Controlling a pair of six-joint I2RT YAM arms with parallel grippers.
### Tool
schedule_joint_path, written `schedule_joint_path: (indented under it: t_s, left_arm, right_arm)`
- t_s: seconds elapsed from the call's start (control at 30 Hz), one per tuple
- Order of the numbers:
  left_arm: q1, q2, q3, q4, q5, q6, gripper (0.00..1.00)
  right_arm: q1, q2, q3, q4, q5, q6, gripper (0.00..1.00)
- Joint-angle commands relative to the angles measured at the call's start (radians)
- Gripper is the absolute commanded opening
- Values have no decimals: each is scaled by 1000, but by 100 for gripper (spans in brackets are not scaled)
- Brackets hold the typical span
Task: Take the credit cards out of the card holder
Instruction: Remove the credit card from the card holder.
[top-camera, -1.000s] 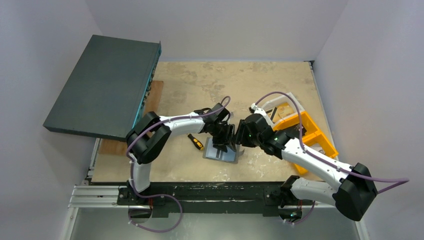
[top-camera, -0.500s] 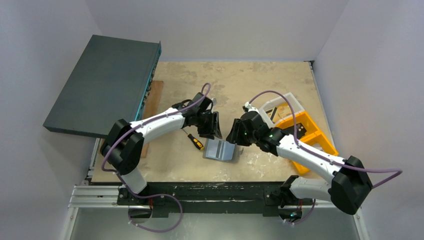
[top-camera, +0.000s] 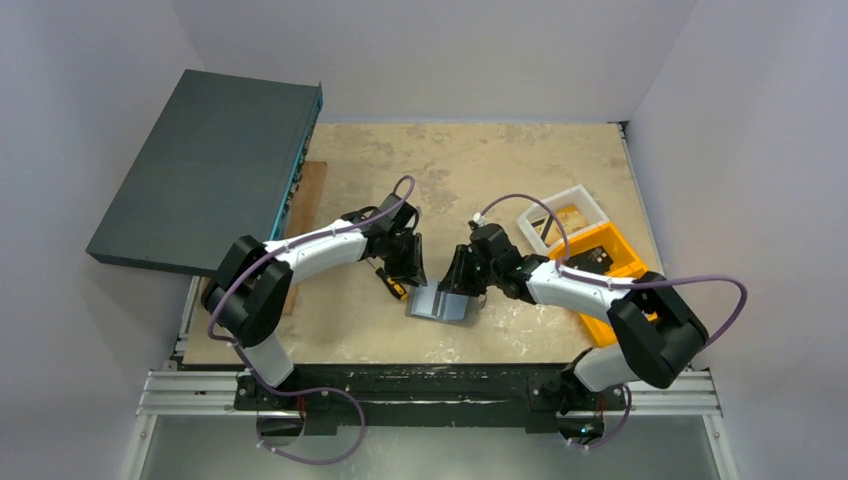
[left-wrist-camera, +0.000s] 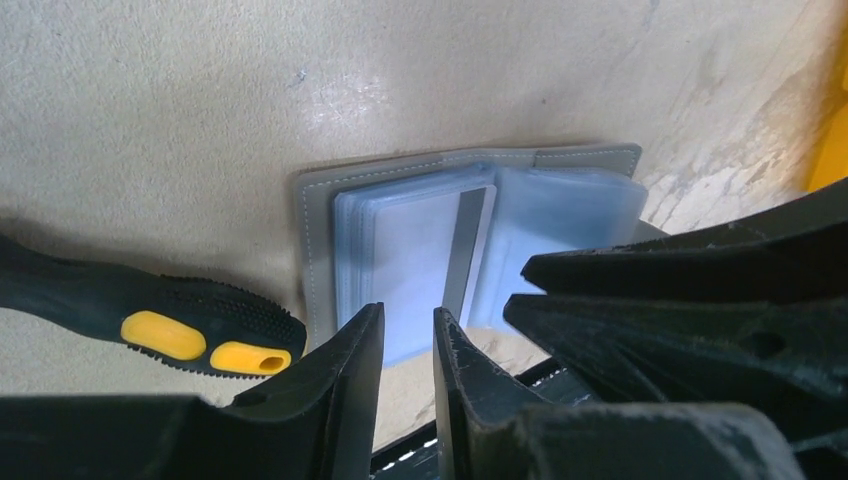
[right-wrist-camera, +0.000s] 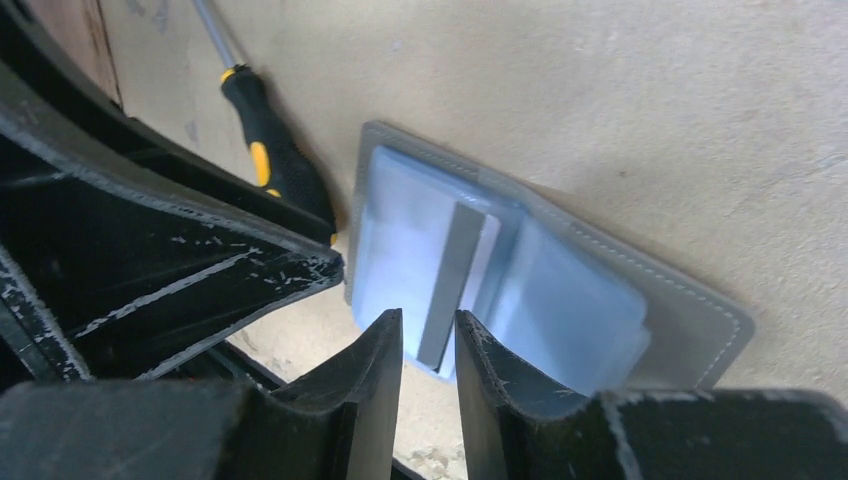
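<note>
The card holder (top-camera: 440, 303) lies open on the table, grey outside with pale blue clear sleeves (left-wrist-camera: 400, 250) inside. A credit card with a grey stripe (left-wrist-camera: 468, 240) shows in the sleeves, also seen in the right wrist view (right-wrist-camera: 450, 270). My left gripper (top-camera: 410, 276) hovers at the holder's far left edge. Its fingers (left-wrist-camera: 408, 318) stand a narrow gap apart with nothing between them. My right gripper (top-camera: 456, 284) hovers over the holder's middle, its fingers (right-wrist-camera: 428, 322) likewise narrowly apart and empty. The two grippers sit close side by side.
A black-and-yellow screwdriver (top-camera: 392, 283) lies just left of the holder, under the left gripper. Orange bins (top-camera: 620, 270) and a white tray (top-camera: 562, 215) stand at the right. A large dark flat box (top-camera: 210, 170) leans at the back left, over a wooden board (top-camera: 305, 190).
The left gripper rose slightly, and the right gripper came down toward the holder. Both pairs of jaws have narrowed. The holder stays open in place.
</note>
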Motion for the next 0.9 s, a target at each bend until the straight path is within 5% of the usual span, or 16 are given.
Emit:
schedule_joint_path:
  t_s: [0.0,0.87]
  left_arm:
    - [0,34,9,24,-2,8,23]
    - [-88,82,-15,47,-44,-47,12]
  right_arm:
    - [-37,17,-45,118,-64,27,26]
    - [-79,154,-164,291,-131,41,23]
